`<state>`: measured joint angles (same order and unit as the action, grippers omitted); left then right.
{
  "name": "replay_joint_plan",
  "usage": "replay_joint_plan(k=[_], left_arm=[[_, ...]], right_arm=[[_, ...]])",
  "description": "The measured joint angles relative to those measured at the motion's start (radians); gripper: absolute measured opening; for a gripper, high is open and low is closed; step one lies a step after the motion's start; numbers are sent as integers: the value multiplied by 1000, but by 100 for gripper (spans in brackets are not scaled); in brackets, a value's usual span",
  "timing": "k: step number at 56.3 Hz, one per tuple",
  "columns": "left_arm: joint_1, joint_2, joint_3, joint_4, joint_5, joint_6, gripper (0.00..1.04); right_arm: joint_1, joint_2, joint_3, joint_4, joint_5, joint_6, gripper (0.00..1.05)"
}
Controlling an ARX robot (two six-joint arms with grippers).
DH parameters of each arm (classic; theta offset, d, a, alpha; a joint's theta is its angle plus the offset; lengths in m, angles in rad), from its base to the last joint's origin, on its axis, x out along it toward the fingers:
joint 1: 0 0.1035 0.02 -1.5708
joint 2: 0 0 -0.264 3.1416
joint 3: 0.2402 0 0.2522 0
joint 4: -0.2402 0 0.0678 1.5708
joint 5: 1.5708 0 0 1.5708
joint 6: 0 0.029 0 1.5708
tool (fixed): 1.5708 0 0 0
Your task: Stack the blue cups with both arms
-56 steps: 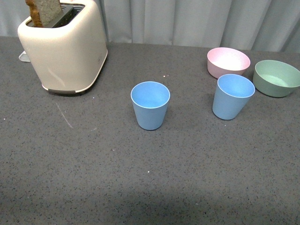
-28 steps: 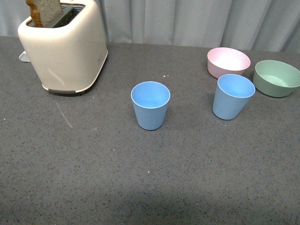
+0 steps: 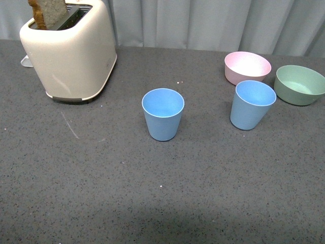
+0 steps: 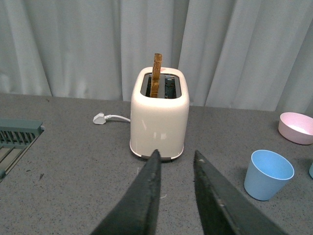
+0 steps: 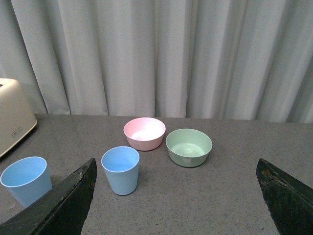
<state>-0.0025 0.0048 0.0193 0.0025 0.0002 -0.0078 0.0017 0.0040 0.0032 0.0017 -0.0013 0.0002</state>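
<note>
Front view: a dark grey speckled tabletop [image 3: 101,193] fills the picture, and neither arm appears in it. Two identical light blue matte plastic tumblers stand upright and empty, well apart from each other. The middle blue cup [image 3: 162,121] sits alone near the centre of the table. The right blue cup [image 3: 252,104] stands to its right, near a pale pink round bowl [image 3: 247,67] behind it and a sage green round bowl [image 3: 299,84] further right. A cream two-slot toaster [image 3: 68,51] stands at the far left. A slice of brown bread [image 3: 48,12] sticks up out of one of its slots. Pale grey curtains [image 3: 203,23] hang behind the table.

Left wrist view: the left gripper [image 4: 176,155] hangs above the table, aimed at the toaster. Its two black fingers [image 4: 149,196] are a narrow gap apart with nothing between them. The middle blue cup is off to one side, clear of the fingers. A white plug [image 4: 99,118] with its cable lies beside the toaster, and part of a grey-green slatted rack [image 4: 17,139] shows at the edge.

Right wrist view: the right gripper [image 5: 176,169] has its black fingers [image 5: 63,205] spread wide and holds nothing. Both cups and both bowls stand on the table beyond it. The right blue cup stands just short of the pink bowl without touching it.
</note>
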Motion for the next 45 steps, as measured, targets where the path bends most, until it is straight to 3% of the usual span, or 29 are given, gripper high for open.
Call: replay_joint_plan(k=[19,25,36,45], left_arm=[[0,0,0,0,0,0,80],[0,-1,0,0,0,1,100],[0,-1,0,0,0,3,98],[0,-1,0,0,0,3,98]], right_arm=[[0,0,0,0,0,0,95],[-11,163,40,-19,9,-151,95],[-34,827,204,337,-24,-171,95],[-40,1253,424,341,-31,-50,95]])
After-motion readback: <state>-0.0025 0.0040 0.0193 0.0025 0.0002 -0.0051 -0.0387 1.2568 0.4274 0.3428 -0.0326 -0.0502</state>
